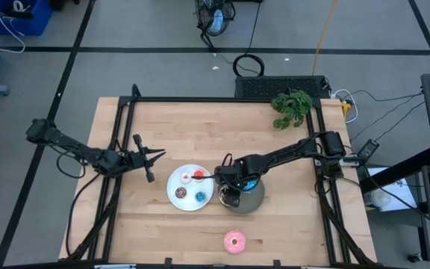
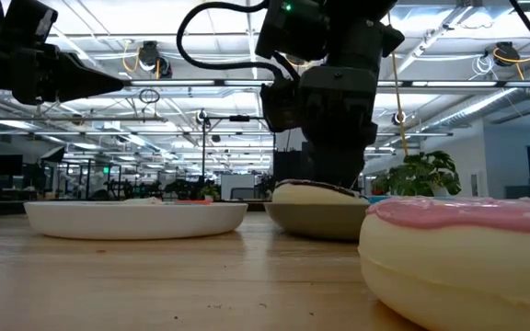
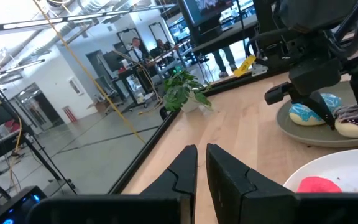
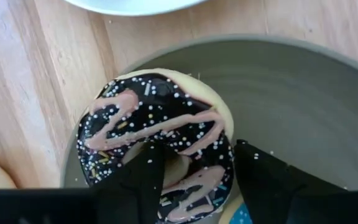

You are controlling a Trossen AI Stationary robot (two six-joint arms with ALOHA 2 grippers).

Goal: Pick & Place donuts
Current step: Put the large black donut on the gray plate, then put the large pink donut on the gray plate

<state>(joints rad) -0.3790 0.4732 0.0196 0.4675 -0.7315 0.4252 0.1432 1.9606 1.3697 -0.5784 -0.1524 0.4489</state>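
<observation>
The chocolate sprinkled donut (image 4: 160, 140) lies in the grey plate (image 4: 303, 93), next to the blue sprinkled donut (image 3: 309, 113). My right gripper (image 4: 194, 180) is low over that plate (image 1: 254, 200), open at the chocolate donut. The white plate (image 1: 190, 203) holds the tiny red (image 1: 187, 177), white-pink (image 1: 198, 175), dark brown (image 1: 180, 193) and blue (image 1: 201, 197) donuts. The pink donut (image 1: 234, 241) lies flat on the table near its near edge. My left gripper (image 1: 158, 155) hovers left of the white plate, slightly open and empty. My right gripper comes from above, pointing down. One finger (image 4: 143, 177) stands in the chocolate donut's hole and the other (image 4: 260, 180) outside the ring, with the ring's side (image 4: 197, 177) loose between them. The donut lies flat, its underside on the grey plate.
A green plant sprig (image 1: 291, 106) lies at the table's far right corner. Black frame rails (image 1: 200, 99) run along the table's far, left and right edges. Bare wood lies between the plates and the far edge.
</observation>
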